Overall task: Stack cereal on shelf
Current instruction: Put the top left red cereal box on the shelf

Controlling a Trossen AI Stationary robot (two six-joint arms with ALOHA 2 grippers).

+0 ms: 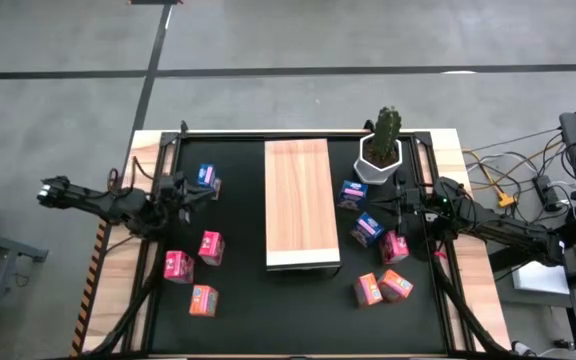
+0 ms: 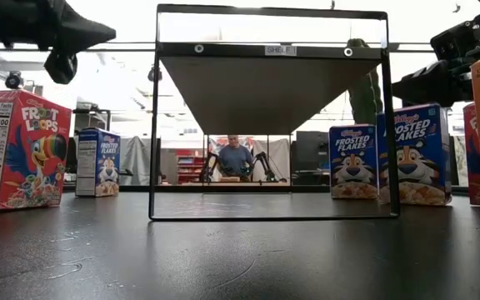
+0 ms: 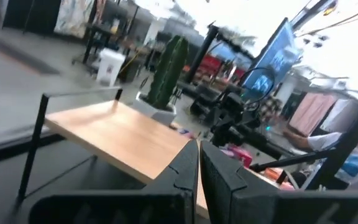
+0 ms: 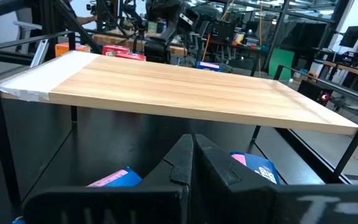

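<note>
**Both hands shut, shelf bare, cereal boxes on the mat**

Overhead: a light wood shelf (image 1: 297, 203) stands mid-surface on a black wire frame, long axis running away from the robot's base, pale edge nearest the bottom of the view. Nothing lies on its top board.

Left hand (image 1: 190, 190) hovers just left of the shelf, fingers together, holding nothing. Right hand (image 1: 388, 208) hovers just right of the shelf, fingers also together, empty. Both wrist views show each pair of dark fingers pressed closed, w/ the wood board ahead of them.

Cereal boxes are spread over the black mat (image 1: 243, 310) on both sides. Left side: a blue box (image 1: 207, 177) near the left hand, two pink-red boxes (image 1: 210, 247) side by side, an orange-red box (image 1: 203, 299) nearer the front. Right side: a blue box (image 1: 353, 192) beside the cactus pot, another blue box (image 1: 367, 229) under the right hand, a pink-red box (image 1: 395, 246) just beside it, and two orange boxes (image 1: 382, 288) touching near the front.

A cactus in a white pot (image 1: 381, 150) sits at the shelf's far right corner.

Low view: Froot Loops box (image 2: 18, 150) at left, Frosted Flakes boxes (image 2: 412, 154) at right, all upright. A person (image 2: 235, 158) is seen far behind, through the shelf frame.
</note>
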